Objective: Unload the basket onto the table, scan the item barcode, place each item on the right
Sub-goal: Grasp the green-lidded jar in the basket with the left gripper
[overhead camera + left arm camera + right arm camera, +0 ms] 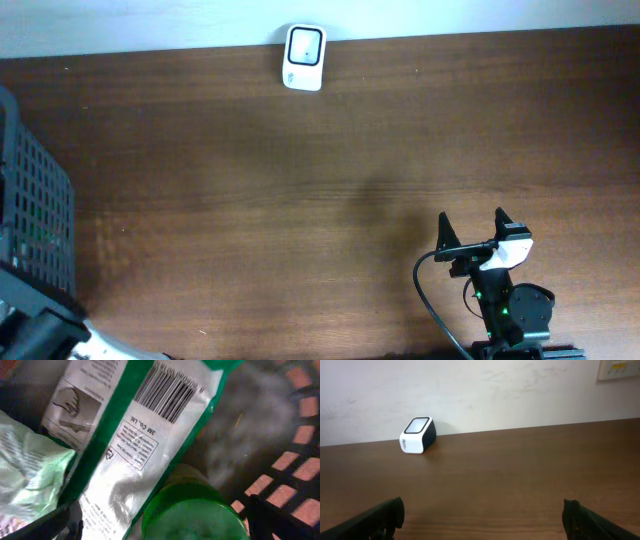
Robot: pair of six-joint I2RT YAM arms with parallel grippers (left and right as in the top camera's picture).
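In the left wrist view my left gripper (167, 522) is down inside the basket, open wide. A round green lid (195, 515) lies between its fingers (67, 520), close to the right one. Beside the lid is a green and white 3M packet (135, 440) with its barcode (167, 390) facing up. A crumpled green and white bag (30, 470) lies at the left. The white barcode scanner (303, 57) stands at the table's far edge and also shows as the scanner (418, 435) in the right wrist view. My right gripper (472, 232) rests open near the front right, nothing between its fingers (380, 517).
The dark mesh basket (35, 200) stands at the table's left edge, its wall (295, 435) showing at the right of the left wrist view. My left arm (50, 335) comes in at the front left corner. Brown wooden tabletop (330, 200) spans between basket and scanner.
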